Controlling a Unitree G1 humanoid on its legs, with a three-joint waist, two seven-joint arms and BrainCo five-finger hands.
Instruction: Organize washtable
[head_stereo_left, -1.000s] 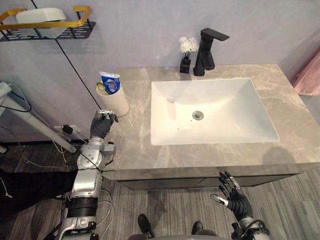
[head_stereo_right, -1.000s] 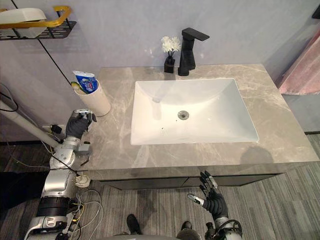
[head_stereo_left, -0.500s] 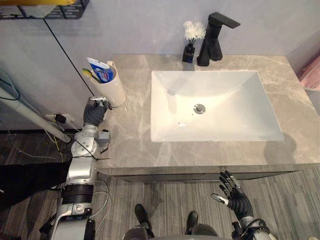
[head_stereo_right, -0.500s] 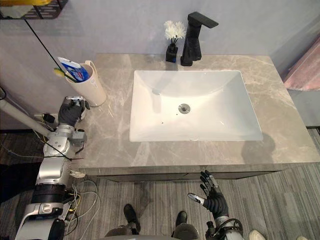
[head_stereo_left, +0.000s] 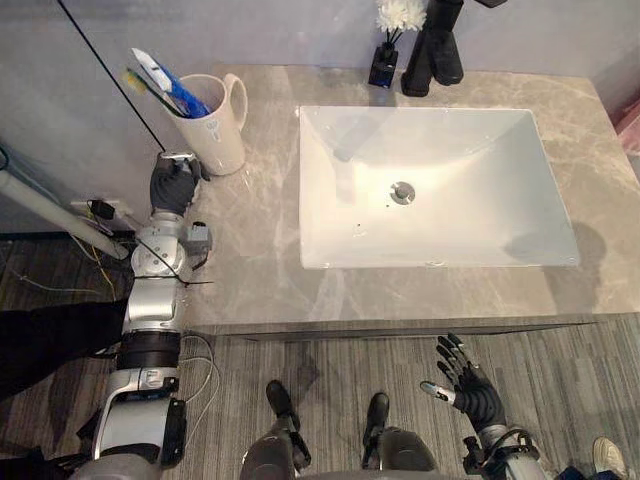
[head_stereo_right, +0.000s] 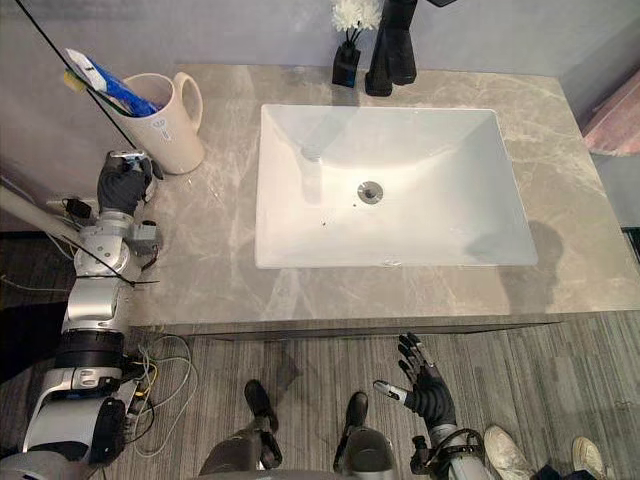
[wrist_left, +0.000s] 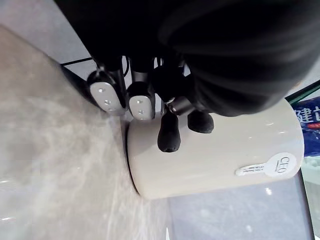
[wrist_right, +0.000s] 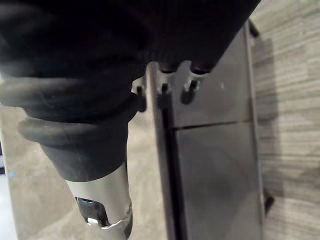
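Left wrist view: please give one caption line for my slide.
The left hand, fingers curled, beside the cream mug on the marble counter.

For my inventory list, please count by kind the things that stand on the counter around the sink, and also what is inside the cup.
Cup: 1
Toothpaste tube: 1
Toothbrush: 1
Vase with white flowers: 1
Faucet: 1
Total: 5
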